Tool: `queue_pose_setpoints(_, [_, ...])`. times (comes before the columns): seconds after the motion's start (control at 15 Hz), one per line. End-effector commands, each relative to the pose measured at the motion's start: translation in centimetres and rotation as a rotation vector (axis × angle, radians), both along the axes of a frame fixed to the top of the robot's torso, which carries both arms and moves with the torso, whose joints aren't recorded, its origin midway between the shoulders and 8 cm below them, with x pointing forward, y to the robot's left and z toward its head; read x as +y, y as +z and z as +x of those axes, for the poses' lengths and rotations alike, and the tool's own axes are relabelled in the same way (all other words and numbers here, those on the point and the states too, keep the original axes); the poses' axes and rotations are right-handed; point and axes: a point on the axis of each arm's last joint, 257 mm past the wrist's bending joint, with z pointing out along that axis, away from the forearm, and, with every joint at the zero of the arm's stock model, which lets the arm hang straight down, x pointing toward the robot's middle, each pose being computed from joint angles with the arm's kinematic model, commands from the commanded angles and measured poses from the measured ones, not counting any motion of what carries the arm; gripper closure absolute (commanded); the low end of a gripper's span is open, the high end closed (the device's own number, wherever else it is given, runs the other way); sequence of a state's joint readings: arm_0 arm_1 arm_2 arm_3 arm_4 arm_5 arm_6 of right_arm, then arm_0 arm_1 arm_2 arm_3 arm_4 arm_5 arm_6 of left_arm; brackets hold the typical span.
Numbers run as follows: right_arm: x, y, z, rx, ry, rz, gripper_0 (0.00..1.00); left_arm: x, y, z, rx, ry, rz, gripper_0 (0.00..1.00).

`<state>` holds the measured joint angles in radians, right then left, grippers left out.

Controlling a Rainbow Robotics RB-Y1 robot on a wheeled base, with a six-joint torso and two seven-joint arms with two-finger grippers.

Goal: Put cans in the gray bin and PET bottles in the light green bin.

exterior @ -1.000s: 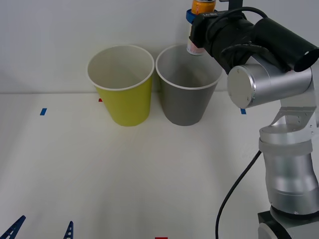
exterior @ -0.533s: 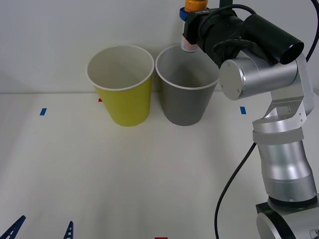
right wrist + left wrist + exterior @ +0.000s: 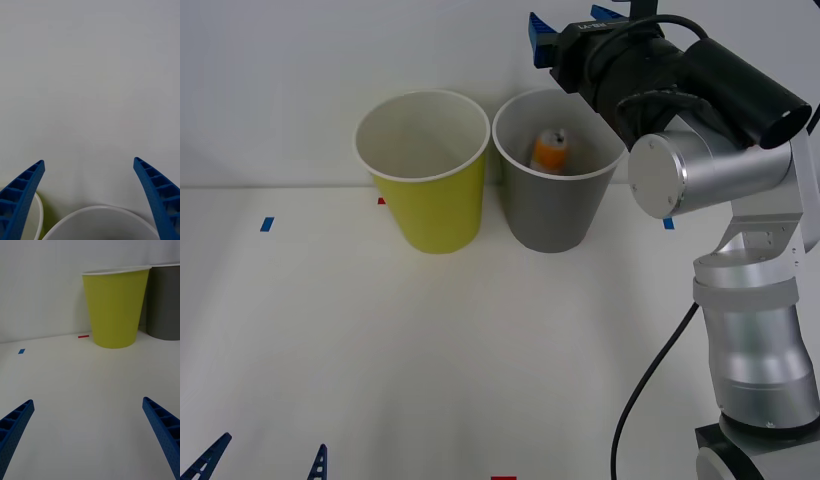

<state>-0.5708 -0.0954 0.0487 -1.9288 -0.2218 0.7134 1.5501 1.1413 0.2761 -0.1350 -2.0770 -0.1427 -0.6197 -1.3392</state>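
Note:
The orange can (image 3: 549,150) lies tilted inside the gray bin (image 3: 555,215), below its white rim. My right gripper (image 3: 571,20) hovers above the back of that bin, open, with nothing between its blue fingers (image 3: 22,191). The gray bin's rim (image 3: 101,208) sits just under it. The light green bin (image 3: 430,205) stands left of the gray one, almost touching it; what shows of its inside is bare. My left gripper (image 3: 265,462) rests open low over the table's near left, facing the light green bin (image 3: 114,307) and the gray bin (image 3: 165,302). PET bottles are out of view.
Blue tape marks (image 3: 267,224) (image 3: 667,222) and a red mark (image 3: 381,200) lie on the white table. A plain wall stands close behind the bins. My right arm's silver elbow (image 3: 680,170) and black cable (image 3: 650,390) hang over the table's right side.
The right gripper has opened and let go of the can, which has dropped from above the rim into the gray bin. The left arm has not moved.

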Motion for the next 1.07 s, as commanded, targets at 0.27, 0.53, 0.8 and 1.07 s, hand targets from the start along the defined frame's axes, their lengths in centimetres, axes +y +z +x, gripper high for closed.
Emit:
queue_pose_setpoints(0.27, [-3.1,-1.7,-5.7,-0.038,-0.017,-0.022,0.17,0.0,0.0,0.0,0.000,0.000,0.000,0.00])
queue_pose_setpoints(0.53, [-5.8,-3.9,-9.8,-0.029,-0.045,-0.016,0.17,0.0,0.0,0.0,0.000,0.000,0.000,0.00])
queue_pose_setpoints(0.8, [-8.1,-8.0,-12.6,-0.022,-0.080,0.019,0.17,0.0,0.0,0.0,0.000,0.000,0.000,0.00])
queue_pose_setpoints(1.07, [-9.1,-10.9,-14.6,-0.019,-0.105,0.037,0.17,0.0,0.0,0.0,0.000,0.000,0.000,0.00])
